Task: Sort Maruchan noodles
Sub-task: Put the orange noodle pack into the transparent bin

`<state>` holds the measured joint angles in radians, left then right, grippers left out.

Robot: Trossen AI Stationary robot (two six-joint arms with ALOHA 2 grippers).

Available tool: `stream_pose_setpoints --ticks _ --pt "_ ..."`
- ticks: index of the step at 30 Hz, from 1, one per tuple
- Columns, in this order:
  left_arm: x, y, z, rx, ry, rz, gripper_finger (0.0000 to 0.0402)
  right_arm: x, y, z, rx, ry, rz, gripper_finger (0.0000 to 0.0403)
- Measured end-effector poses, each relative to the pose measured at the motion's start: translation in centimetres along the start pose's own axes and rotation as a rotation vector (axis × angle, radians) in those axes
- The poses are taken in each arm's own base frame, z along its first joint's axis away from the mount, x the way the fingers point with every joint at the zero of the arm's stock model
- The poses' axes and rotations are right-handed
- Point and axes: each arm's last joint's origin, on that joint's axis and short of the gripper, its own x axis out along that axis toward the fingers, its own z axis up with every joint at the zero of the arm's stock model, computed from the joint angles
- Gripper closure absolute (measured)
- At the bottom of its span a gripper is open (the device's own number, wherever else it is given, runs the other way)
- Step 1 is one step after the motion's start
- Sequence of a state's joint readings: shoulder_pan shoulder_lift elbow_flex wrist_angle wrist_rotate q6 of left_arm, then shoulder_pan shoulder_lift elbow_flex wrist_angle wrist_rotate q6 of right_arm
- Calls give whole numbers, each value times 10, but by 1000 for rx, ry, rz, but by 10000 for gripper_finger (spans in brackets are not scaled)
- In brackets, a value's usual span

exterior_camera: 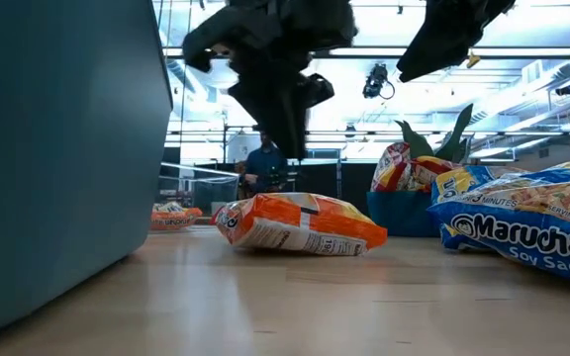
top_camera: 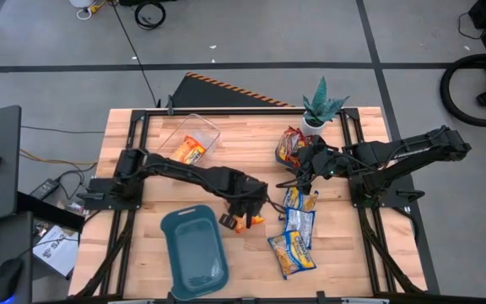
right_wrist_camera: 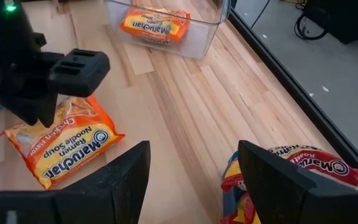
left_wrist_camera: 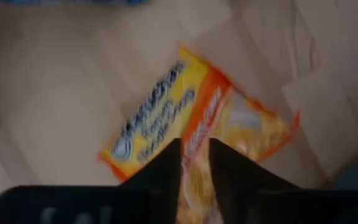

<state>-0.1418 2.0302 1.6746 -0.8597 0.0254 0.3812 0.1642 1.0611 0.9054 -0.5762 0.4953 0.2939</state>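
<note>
An orange Maruchan packet (top_camera: 250,222) lies flat on the table right of a teal tray (top_camera: 194,249); it also shows in the low view (exterior_camera: 300,225). My left gripper (left_wrist_camera: 195,155) hangs just above it, pointing down, fingers a narrow gap apart, clear of the packet in the low view (exterior_camera: 285,138). My right gripper (right_wrist_camera: 191,180) is part open and empty above the table beside red packets (right_wrist_camera: 303,165). Three blue-and-yellow packets (top_camera: 300,224) lie on the table near the right gripper (top_camera: 300,176). Another orange packet (right_wrist_camera: 155,23) lies in the clear tub (top_camera: 191,139).
The red packets (top_camera: 289,145) sit in a second teal tray (exterior_camera: 399,213) at the back right, next to a potted plant (top_camera: 321,105). The near teal tray fills the left of the low view (exterior_camera: 57,148). Bare wood lies between the tub and the orange packet.
</note>
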Motion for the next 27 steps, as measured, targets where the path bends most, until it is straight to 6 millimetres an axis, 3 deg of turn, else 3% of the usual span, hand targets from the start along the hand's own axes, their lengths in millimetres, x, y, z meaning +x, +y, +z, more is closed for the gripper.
stream_pose_setpoints --ticks 5,11,16,25,27 --pt "14 -4 5 41 -9 2 247 0 0 0 -2 2 0 154" --pt "35 1 2 -2 23 2 239 0 0 0 4 3 5 154" --pt "45 3 -4 14 80 5 268 0 0 -1 -3 7 8 154" --pt "48 3 -4 26 95 5 387 0 0 -1 0 7 10 154" --pt "48 3 -5 25 96 5 393 0 0 -1 -1 8 13 154"
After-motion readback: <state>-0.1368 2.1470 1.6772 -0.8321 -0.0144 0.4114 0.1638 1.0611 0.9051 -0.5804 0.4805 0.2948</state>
